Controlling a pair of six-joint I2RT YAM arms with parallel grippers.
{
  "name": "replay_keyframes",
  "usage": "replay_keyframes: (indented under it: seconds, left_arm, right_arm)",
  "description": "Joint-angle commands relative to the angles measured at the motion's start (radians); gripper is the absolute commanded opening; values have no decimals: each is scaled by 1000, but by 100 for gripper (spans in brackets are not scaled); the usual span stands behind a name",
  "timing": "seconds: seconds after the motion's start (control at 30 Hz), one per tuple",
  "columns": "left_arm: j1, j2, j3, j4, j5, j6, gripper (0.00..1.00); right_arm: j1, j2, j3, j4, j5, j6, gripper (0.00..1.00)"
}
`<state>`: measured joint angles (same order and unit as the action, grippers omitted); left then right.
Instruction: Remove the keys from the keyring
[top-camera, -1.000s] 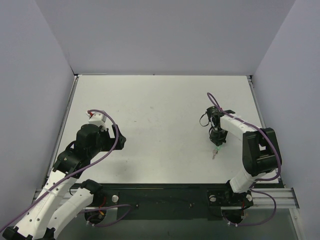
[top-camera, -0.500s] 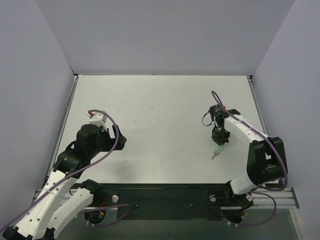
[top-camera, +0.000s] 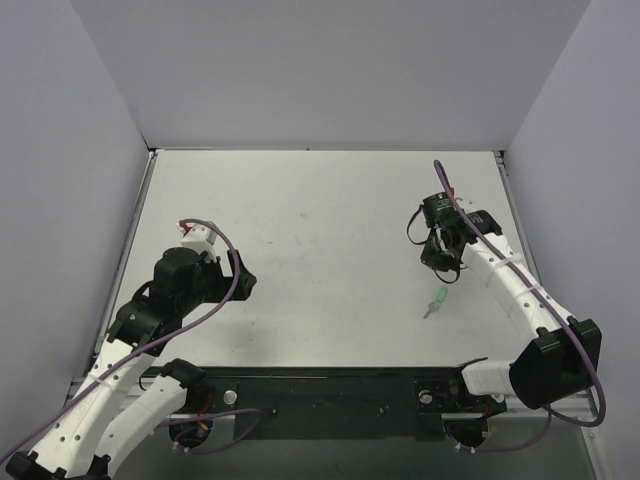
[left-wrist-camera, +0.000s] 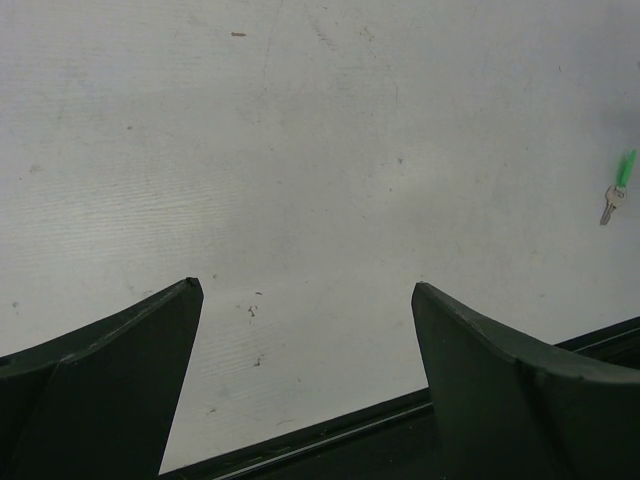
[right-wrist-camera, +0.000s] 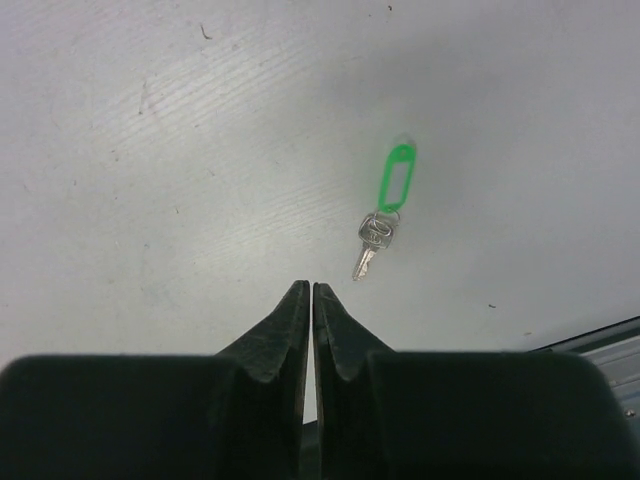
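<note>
Okay, hovering with right gripper (right-wrist-camera: 311, 285) pressed shut, empty, left gripper (left-wrist-camera: 305, 285) spread wide. Spotting keys (right-wrist-camera: 372, 240) hooked to green keyring (right-wrist-camera: 398, 180) on table (right-wrist-camera: 150, 150) just ahead. Better to pin keyring first, then tug keys.

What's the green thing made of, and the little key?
The green tag looks like plastic: bright, even colour with a pale window in the middle. The key looks like metal: silvery grey with a slight shine. That is only going by looks.
</note>
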<state>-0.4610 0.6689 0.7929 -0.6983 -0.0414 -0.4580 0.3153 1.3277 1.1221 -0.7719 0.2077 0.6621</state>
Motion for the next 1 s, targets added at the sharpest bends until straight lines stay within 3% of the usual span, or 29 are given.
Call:
replay_keyframes:
  seconds: [0.0,0.03,0.07,0.2,0.33,0.97]
  left_arm:
    - [5,0,3,49,29,19,97]
    - [5,-2,2,51,28,19,97]
    - [5,-2,0,54,29,21,97]
    - [4,0,2,51,29,19,97]
    - [2,-3,2,49,28,21,97]
    - [4,-14,2,52,23,21,97]
  right_arm:
    - [7,-42,21,-96,44,1,17]
    - [4,-36,6,-98,54,-1,23]
    - [1,-25,-1,-98,73,-4,37]
    - [-8,39,-47,-78,113,4,50]
    - [-24,119,-61,-47,136,2,54]
    - [-101,389,-97,43,182,-13,52]
